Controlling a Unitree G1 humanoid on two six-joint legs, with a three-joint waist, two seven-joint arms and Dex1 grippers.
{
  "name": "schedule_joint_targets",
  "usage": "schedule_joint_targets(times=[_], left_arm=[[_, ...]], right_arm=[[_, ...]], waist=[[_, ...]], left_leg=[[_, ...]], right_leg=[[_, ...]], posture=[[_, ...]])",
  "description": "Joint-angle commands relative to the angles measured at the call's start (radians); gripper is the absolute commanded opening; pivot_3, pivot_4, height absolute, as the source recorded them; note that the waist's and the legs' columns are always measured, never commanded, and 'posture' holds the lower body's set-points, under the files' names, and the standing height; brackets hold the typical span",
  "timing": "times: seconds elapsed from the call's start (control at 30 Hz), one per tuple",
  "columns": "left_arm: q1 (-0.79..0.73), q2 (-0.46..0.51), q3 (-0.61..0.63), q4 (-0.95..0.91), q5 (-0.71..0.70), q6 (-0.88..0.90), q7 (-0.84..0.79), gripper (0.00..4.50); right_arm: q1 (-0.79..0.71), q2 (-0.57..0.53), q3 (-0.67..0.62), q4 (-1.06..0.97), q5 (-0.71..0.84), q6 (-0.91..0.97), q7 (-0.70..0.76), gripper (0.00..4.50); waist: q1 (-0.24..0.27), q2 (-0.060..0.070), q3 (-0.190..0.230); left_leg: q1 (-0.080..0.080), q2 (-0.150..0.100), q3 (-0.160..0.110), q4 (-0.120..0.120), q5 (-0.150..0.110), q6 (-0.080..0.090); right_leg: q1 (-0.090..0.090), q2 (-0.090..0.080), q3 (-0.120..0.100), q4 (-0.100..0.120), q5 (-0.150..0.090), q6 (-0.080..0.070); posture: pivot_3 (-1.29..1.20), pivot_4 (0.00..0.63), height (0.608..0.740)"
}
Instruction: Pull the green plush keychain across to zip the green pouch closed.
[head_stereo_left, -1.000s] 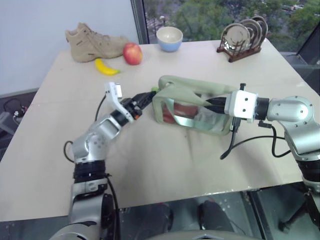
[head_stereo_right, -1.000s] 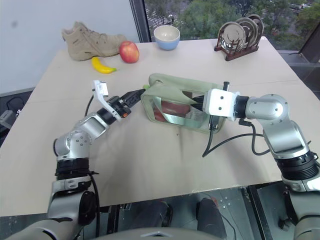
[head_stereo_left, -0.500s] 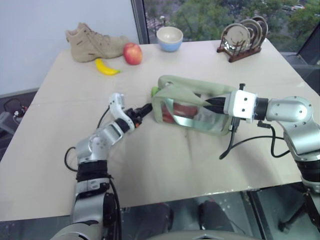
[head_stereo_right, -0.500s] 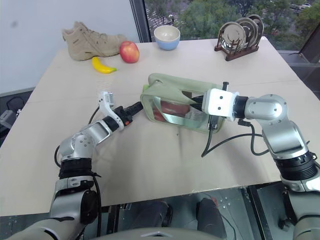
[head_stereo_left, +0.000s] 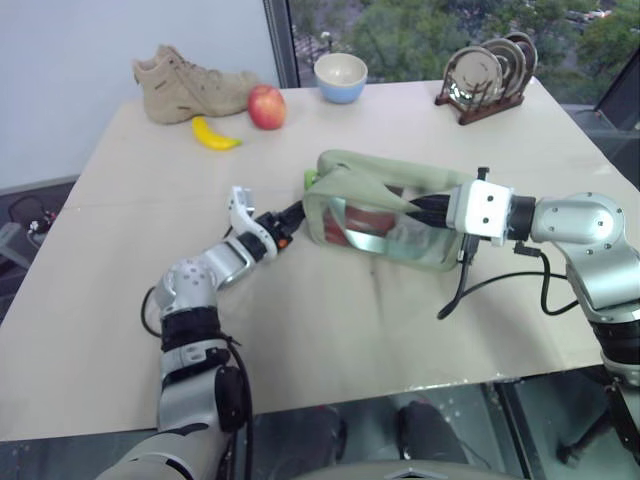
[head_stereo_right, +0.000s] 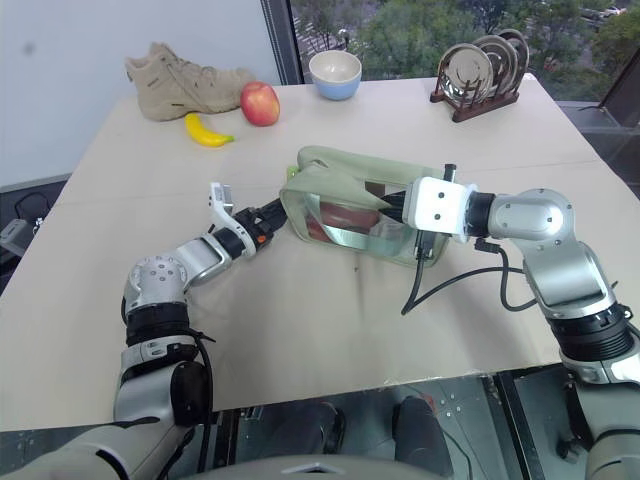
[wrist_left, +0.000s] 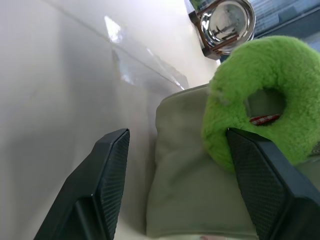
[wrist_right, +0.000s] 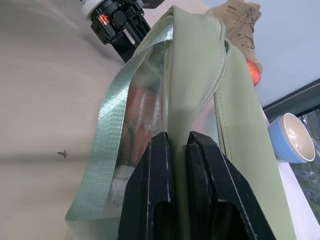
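Left gripper (wrist_left: 172, 185) has its fingers spread apart, empty, at the pouch's (head_stereo_left: 385, 215) near end; the green plush keychain (wrist_left: 260, 100) sits just ahead of it, right beside one fingertip, and I can't tell whether they touch. Right gripper (wrist_right: 177, 145) is clamped on the pouch fabric at the opposite end, holding it on the table (head_stereo_left: 330, 330).

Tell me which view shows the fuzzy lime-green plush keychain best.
Left wrist view: the fuzzy lime-green plush keychain looms close, ring-shaped, against the pale sage-green fabric pouch. In the eye views it is a small green patch at the pouch's end.
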Motion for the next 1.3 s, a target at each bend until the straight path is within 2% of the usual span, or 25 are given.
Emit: schedule_joint_targets(times=[0.03, 0.2, 0.4, 0.43, 0.5, 0.8, 0.97, 1.2, 1.3], left_arm=[[-0.034, -0.016, 0.053, 0.012, -0.06, 0.029, 0.044, 3.23], [-0.041, -0.003, 0.086, 0.032, -0.088, 0.048, 0.06, 3.23], [-0.049, -0.006, 0.058, 0.012, -0.053, -0.018, 0.034, 3.23], [-0.052, 0.0, 0.045, 0.007, -0.036, -0.048, 0.017, 3.23], [-0.034, 0.041, -0.068, -0.036, 0.078, -0.176, -0.091, 3.23], [-0.043, 0.074, -0.245, -0.076, 0.25, -0.409, -0.272, 3.23], [-0.028, 0.117, -0.373, -0.066, 0.419, -0.604, -0.368, 3.23], [-0.047, 0.111, -0.368, -0.017, 0.463, -0.681, -0.389, 3.23], [-0.052, 0.105, -0.358, -0.005, 0.465, -0.684, -0.388, 1.9]], right_arm=[[-0.008, 0.003, 0.001, -0.042, 0.009, 0.006, -0.004, 0.0], [0.0, -0.003, -0.003, -0.048, 0.011, 0.01, 0.0, 0.0], [0.007, -0.007, -0.005, -0.05, 0.012, 0.011, 0.004, 0.0], [0.008, -0.008, -0.006, -0.051, 0.012, 0.011, 0.005, 0.0], [0.01, -0.01, -0.007, -0.052, 0.013, 0.012, 0.006, 0.0], [0.004, -0.01, -0.004, -0.043, 0.012, 0.006, 0.007, 0.0], [0.007, -0.011, -0.006, -0.048, 0.013, 0.009, 0.005, 0.0], [0.009, -0.009, -0.004, -0.053, 0.012, 0.015, -0.003, 0.0], [0.01, -0.007, -0.002, -0.053, 0.01, 0.016, -0.006, 0.0]], waist=[[0.0, 0.0, 0.0], [-0.001, 0.0, 0.0], [0.0, 0.0, 0.0], [-0.001, 0.0, 0.0], [0.0, 0.0, 0.0], [0.001, 0.0, 0.0], [0.002, 0.0, 0.0], [0.003, 0.0, 0.0], [0.003, 0.0, 0.0]], left_leg=[[0.0, 0.0, 0.0, 0.0, 0.0, 0.0], [0.0, 0.0, 0.0, 0.0, 0.0, 0.0], [0.0, 0.0, 0.0, 0.0, 0.0, 0.0], [0.0, 0.0, 0.0, 0.0, 0.0, 0.0], [0.0, 0.0, 0.0, 0.0, 0.0, 0.0], [0.0, 0.0, 0.0, 0.0, 0.0, 0.0], [0.0, 0.0, 0.0, 0.0, 0.0, 0.0], [0.0, 0.0, 0.0, 0.0, 0.0, 0.0], [-0.001, 0.0, 0.0, 0.0, 0.0, 0.0]], right_leg=[[0.0, 0.0, 0.0, 0.0, 0.0, 0.0], [0.0, 0.0, 0.0, 0.0, 0.0, 0.0], [0.0, 0.0, 0.0, 0.0, 0.0, 0.0], [0.0, 0.0, 0.0, 0.0, 0.0, 0.0], [0.0, 0.0, 0.0, 0.0, 0.0, 0.0], [0.0, 0.0, 0.0, 0.0, 0.0, 0.0], [0.0, 0.0, 0.0, -0.001, 0.0, 0.0], [0.0, 0.0, -0.001, -0.001, 0.0, 0.0], [0.0, 0.0, -0.001, -0.001, 0.0, 0.0]], posture=[[0.0, 0.15, 0.74], [0.0, 0.15, 0.74], [0.0, 0.15, 0.74], [0.0, 0.15, 0.74], [0.0, 0.15, 0.74], [0.0, 0.15, 0.74], [0.0, 0.15, 0.74], [0.0, 0.15, 0.74], [0.0, 0.15, 0.74]])
